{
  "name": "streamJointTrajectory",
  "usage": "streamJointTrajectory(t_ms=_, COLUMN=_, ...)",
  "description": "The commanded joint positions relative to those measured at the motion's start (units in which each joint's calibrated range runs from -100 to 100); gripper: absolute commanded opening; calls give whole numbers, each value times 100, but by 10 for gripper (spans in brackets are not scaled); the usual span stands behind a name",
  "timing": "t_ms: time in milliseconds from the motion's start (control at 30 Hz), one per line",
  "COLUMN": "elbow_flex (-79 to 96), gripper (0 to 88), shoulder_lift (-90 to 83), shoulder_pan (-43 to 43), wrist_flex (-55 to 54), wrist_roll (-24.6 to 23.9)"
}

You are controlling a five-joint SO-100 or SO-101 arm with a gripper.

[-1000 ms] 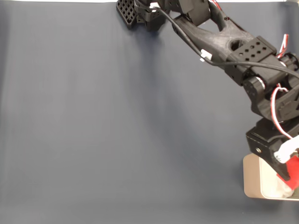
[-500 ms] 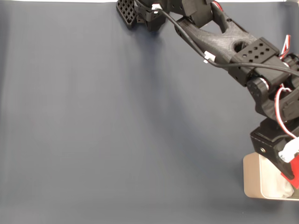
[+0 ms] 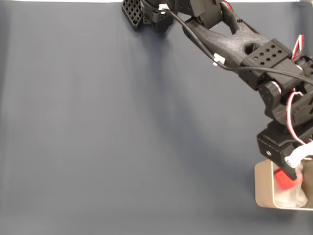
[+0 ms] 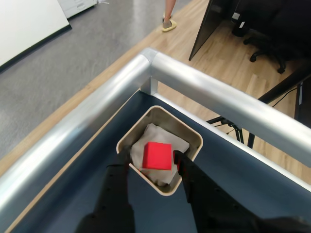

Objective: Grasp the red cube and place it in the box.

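Observation:
The red cube [image 4: 157, 155] lies on the white padding [image 4: 160, 138] inside the beige box [image 4: 195, 139]. In the wrist view it sits between the two black fingers, with a gap on either side. My gripper [image 4: 151, 159] hangs open just above the box. In the fixed view the box [image 3: 262, 190] sits at the lower right edge of the dark blue table, and the red cube [image 3: 282, 180] shows inside it near its left wall. There the gripper [image 3: 295, 172] is partly hidden under the arm's black wrist.
The black arm [image 3: 234, 41] reaches from its base at the top centre down to the right edge. A silver metal rail [image 4: 218, 94] borders the table corner just beyond the box. The dark blue cloth [image 3: 122, 137] spreads to the left.
The red cube was held high in the gripper over the box's right side. Now the jaws have parted and the cube rests lower, on the padding at the box's left.

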Motion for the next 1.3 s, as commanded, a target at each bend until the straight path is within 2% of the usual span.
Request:
streamJointTrajectory(t_ms=0, elbow_flex=-338, gripper=292, shoulder_lift=-516, shoulder_pan=48, wrist_flex=43, wrist_roll=10)
streamJointTrajectory(t_ms=100, elbow_flex=-338, gripper=327, shoulder_lift=-567, shoulder_pan=55, wrist_flex=51, wrist_roll=-15)
streamJointTrajectory(t_ms=267, elbow_flex=-338, gripper=338, shoulder_lift=-602, shoulder_pan=69, wrist_flex=35, wrist_roll=-24)
streamJointTrajectory(t_ms=1067, elbow_flex=-356, gripper=337, shoulder_lift=-689, shoulder_pan=83, wrist_flex=-64, wrist_roll=-59)
streamJointTrajectory(t_ms=1267, elbow_flex=-1278, gripper=328, shoulder_lift=-247, shoulder_pan=91, wrist_flex=174, wrist_roll=-49)
